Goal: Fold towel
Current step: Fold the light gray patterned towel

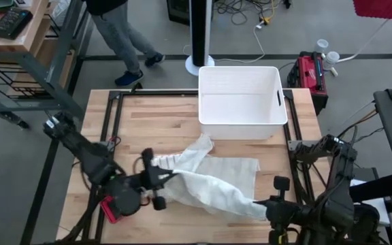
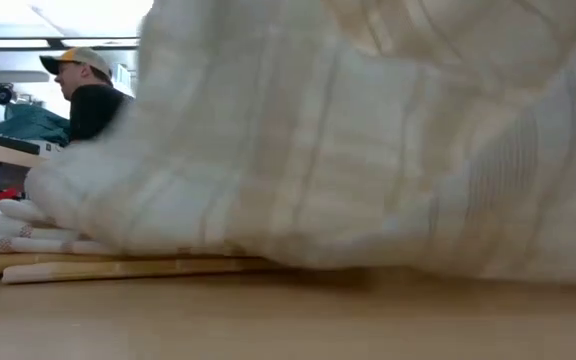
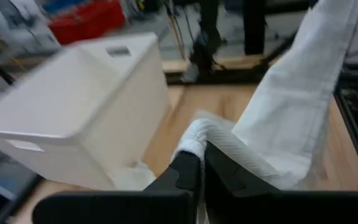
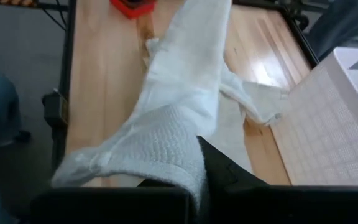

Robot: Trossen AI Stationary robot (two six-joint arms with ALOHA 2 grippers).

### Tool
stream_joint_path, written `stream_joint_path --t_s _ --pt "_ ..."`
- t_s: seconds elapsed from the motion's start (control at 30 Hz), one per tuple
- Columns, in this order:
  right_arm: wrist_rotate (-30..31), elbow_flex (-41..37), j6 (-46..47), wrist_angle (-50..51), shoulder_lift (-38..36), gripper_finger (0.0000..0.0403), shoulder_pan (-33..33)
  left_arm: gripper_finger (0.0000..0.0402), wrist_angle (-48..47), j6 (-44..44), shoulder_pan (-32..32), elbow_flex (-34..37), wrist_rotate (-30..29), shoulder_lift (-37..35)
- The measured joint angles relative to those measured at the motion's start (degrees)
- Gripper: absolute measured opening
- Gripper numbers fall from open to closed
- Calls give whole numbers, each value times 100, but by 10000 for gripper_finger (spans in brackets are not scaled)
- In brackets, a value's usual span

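A robotics lab or workshop: a wooden table [image 1: 155, 116] edged with black metal rails stands on a bare grey concrete floor [image 1: 19, 170], where loose cables [image 1: 250, 13] and a red toolbox [image 1: 309, 71] lie just beyond the table, metal racking [image 1: 26, 68] stands beside it, and a person [image 1: 124, 37] walks past.

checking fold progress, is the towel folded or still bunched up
Not folded: the towel lies rumpled and stretched between the left gripper and right gripper, each clamped on an end, beside the white bin.
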State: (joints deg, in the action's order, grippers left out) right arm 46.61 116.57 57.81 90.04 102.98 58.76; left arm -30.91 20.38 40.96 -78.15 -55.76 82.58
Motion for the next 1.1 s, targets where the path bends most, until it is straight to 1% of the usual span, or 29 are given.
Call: stream_joint_path --t_s 0.1,0.23,0.4,0.57,0.73,0.9,1.0,1.1 --pt "181 192 -280 -3 -54 0 12 0 1 -139 226 0 -515 -211" --pt "562 478 -872 -7 -259 0 7 0 -14 -487 290 0 -786 -375" --pt "1110 778 -1203 -1 -600 0 -44 0 -4 -1241 177 0 -891 -600" --pt "1558 796 -1071 2 -990 0 -55 0 4 -1486 88 0 -891 -979" --pt "1541 674 -381 -10 -1058 0 -55 0 -3 -1521 125 0 -769 -1067" --pt "1233 544 441 -94 -800 0 5 0 39 -1518 266 0 -615 -899" --pt "1038 567 501 -409 -635 0 69 0 193 -1524 409 0 -612 -863" --pt "1025 587 192 -981 -597 0 156 0 209 -1539 559 -136 -620 -861"
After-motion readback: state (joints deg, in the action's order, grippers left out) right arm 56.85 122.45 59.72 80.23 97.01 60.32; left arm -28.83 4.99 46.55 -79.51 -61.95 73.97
